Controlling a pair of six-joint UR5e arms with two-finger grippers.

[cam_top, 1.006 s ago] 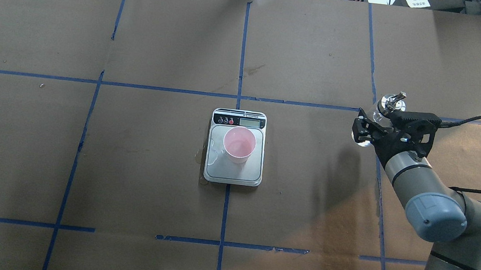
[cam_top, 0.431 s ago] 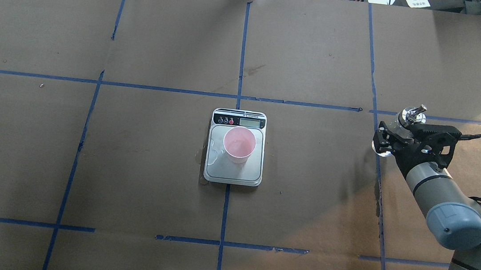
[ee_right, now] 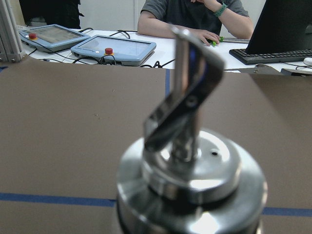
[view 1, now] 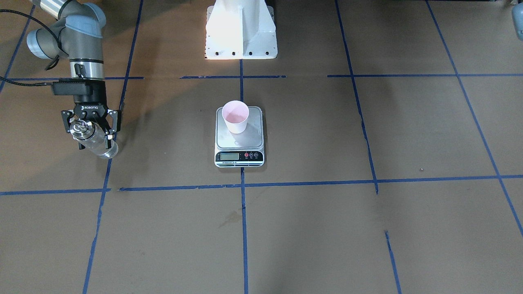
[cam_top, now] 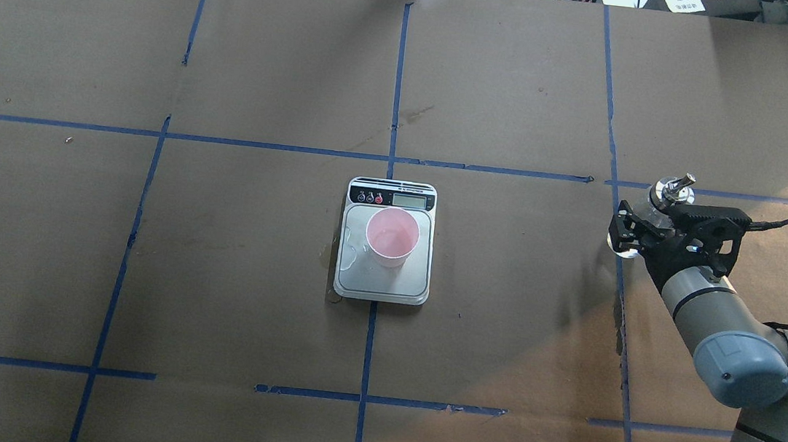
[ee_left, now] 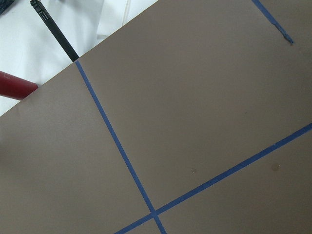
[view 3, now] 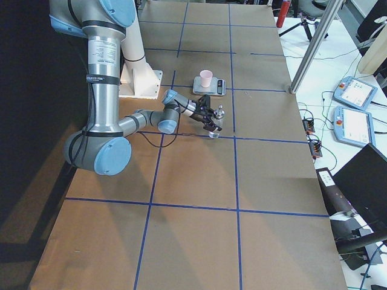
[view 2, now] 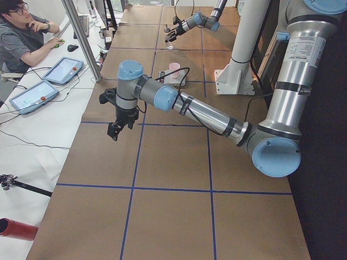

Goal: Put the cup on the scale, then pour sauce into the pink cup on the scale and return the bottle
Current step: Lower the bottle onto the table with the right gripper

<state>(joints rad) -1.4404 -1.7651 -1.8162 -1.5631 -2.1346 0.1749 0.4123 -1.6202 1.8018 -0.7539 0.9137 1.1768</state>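
**A:** How will the bottle [view 1: 98,145] handle?

**B:** It is stiff, smooth glass under a steel collar, so it is slippery, breakable and a bit top-heavy. The place to take it is the round body below the collar. The right gripper [view 1: 90,132] has it there, fingers clamped on either side of the glass.

**A:** Where is it?

**B:** It stands upright, spout up, well off to the robot's right and far from the scale [view 1: 239,141]. The scale sits mid-table with the cup [view 1: 235,116] standing on its platform.

**A:** Is it down on the table [view 1: 163,228]?

**B:** The base looks to be at the paper or just above it. I cannot tell whether it touches.

**A:** And the arms?

**B:** The right forearm lies low and nearly level, and its gripper meets the bottle from the side. The left arm stretches over the table's left end with the left gripper [view 2: 115,129] pointing down. I see nothing in it, but I cannot tell whether it is parted or closed.
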